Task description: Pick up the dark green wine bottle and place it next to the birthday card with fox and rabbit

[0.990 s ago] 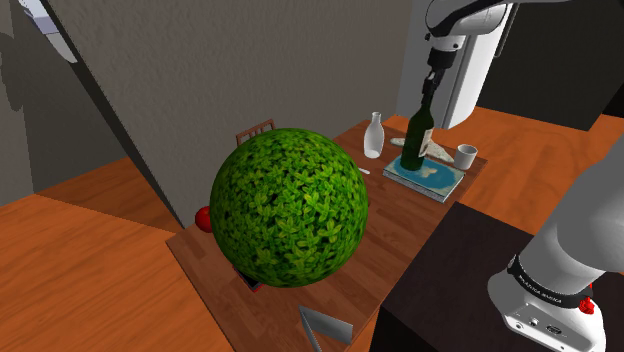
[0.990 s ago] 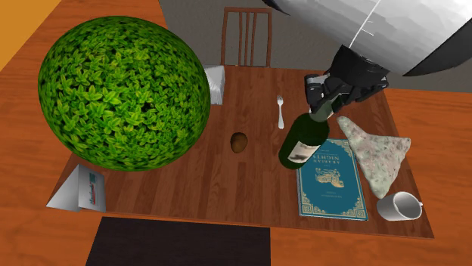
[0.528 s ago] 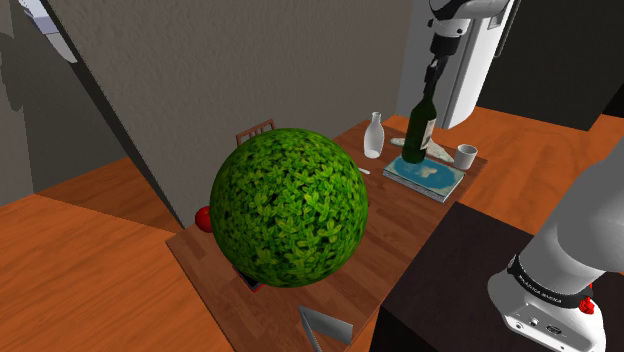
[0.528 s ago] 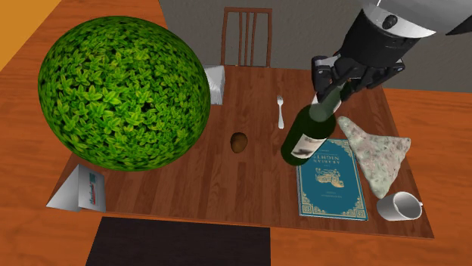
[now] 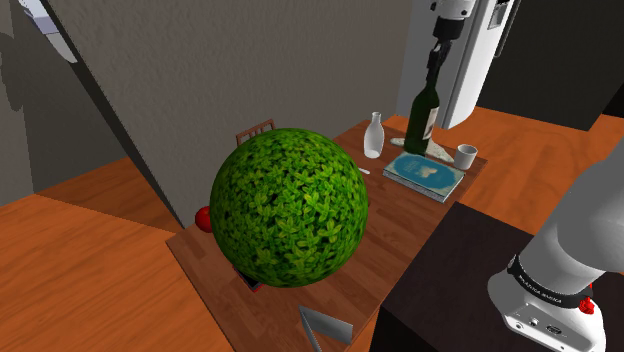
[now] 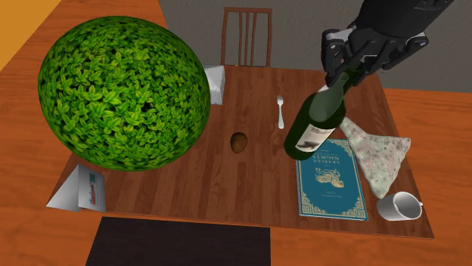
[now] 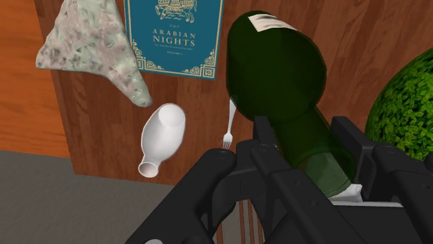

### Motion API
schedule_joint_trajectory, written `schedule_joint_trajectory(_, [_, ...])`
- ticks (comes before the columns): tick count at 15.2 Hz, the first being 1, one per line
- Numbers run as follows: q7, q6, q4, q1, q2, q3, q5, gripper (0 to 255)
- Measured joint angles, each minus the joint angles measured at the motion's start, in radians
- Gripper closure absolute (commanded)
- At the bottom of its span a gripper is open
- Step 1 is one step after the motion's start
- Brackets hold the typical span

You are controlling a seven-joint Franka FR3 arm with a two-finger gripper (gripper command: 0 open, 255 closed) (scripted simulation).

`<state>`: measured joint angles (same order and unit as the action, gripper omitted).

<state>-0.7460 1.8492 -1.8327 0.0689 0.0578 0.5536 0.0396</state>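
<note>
- grip is being applied at the neck: the dark green wine bottle is being pinched between the closed fingers of the gripper. its body is being hung tilted, apparently clear of the table, beside the blue book.
- slip is being risked: a heavy body is being carried from a narrow smooth neck, so a fast swing could let it pivot or slide out.
- path is being blocked: the folded card is being screened by the big leafy ball, well away at the table's opposite corner. a low straight move would hit it.
- fork and brown lump are being left under the likely route, and could be clipped if height is lost.
- card is being judged light, so it could be toppled by a close or tilted set-down.
</note>
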Motion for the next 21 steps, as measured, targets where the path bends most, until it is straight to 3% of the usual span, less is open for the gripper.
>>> schedule_joint_trajectory(21, [-0.005,-0.294,0.339,0.008,-0.054,0.011,0.028,255])
